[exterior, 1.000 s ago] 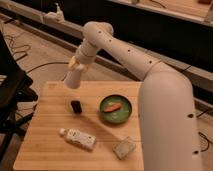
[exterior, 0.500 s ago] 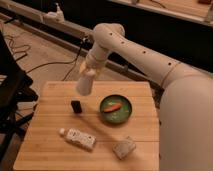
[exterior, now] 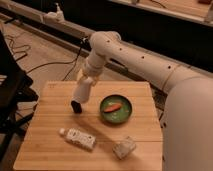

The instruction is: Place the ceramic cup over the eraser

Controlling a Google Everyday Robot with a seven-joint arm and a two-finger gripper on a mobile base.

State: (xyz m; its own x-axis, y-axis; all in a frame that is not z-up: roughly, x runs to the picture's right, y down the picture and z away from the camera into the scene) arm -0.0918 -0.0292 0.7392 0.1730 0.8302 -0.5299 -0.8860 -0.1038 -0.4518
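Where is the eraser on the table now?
The eraser lies on the wooden table, left of the green bowl and above the white bottle, directly under the hand, which carries the ceramic cup.

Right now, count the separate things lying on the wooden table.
4: small black rectangular eraser under the gripper at left-centre, green bowl right of it, white labelled bottle front left, grey-beige sponge-like block front right. Nothing else shows; the arm may hide something.

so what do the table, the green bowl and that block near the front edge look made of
Table: pale wood planks with visible seams. Green bowl: glossy, ceramic or plastic. Block: grey-beige, dull, probably sponge. Gripper hangs shut above the eraser.
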